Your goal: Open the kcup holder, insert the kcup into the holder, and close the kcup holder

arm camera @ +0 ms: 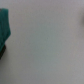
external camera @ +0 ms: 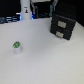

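Observation:
The kcup (external camera: 16, 47) is a tiny white pod with a green top. It stands upright on the white table (external camera: 45, 60) toward the exterior view's left. The kcup holder (external camera: 62, 25) is a black boxy unit with two pale grey front panels, at the back toward the exterior view's right. Both panels look flush and shut. The gripper is at the top of the exterior view, just above and left of the holder. The wrist view is blurred and shows mostly a pale surface (arm camera: 50, 45), with a finger at the left edge and no pod or holder.
A tall white stand (external camera: 25, 11) rises at the back toward the exterior view's left, with dark clutter along the table's far edge. The blurred teal finger (arm camera: 4, 27) sits at the edge of the wrist view, with a dark patch beside it.

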Available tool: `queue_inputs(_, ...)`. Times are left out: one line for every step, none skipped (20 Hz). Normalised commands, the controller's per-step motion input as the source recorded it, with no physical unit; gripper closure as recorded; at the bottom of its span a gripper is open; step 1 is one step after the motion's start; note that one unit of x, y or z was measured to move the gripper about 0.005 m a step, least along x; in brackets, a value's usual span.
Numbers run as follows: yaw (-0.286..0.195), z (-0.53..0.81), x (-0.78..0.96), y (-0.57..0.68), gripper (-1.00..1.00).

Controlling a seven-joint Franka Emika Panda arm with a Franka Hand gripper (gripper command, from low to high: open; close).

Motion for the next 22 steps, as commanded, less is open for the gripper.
queue_inputs(-0.155,0.07,-0.26,0.66,-1.00)
queue_inputs(-0.158,0.07,-0.26,0.67,-1.00)
queue_inputs(-0.159,0.07,-0.26,0.68,-1.00)
queue_inputs(-0.160,0.07,-0.27,0.68,-1.00)
queue_inputs(-0.161,0.07,-0.28,0.69,-1.00)
queue_inputs(-0.162,0.08,-0.28,0.69,-1.00)
queue_inputs(-0.162,0.09,-0.27,0.70,-1.00)
queue_inputs(-0.164,0.08,-0.26,0.70,-1.00)
queue_inputs(-0.167,0.06,-0.27,0.71,-1.00)
queue_inputs(-0.167,0.03,-0.25,0.71,-1.00)
queue_inputs(-0.174,0.01,-0.23,0.73,-1.00)
queue_inputs(-0.184,0.01,-0.22,0.72,-1.00)
queue_inputs(-0.188,0.01,-0.22,0.72,-1.00)
queue_inputs(-0.189,0.01,-0.22,0.72,-1.00)
queue_inputs(-0.190,0.01,-0.23,0.73,-1.00)
queue_inputs(-0.189,0.01,-0.24,0.73,-1.00)
queue_inputs(-0.189,0.00,-0.24,0.73,-1.00)
queue_inputs(-0.189,-0.02,-0.25,0.72,-1.00)
queue_inputs(-0.189,-0.04,-0.26,0.72,-1.00)
queue_inputs(-0.189,-0.06,-0.26,0.72,-1.00)
queue_inputs(-0.199,-0.09,-0.27,0.72,-1.00)
queue_inputs(-0.188,-0.14,-0.23,0.67,-1.00)
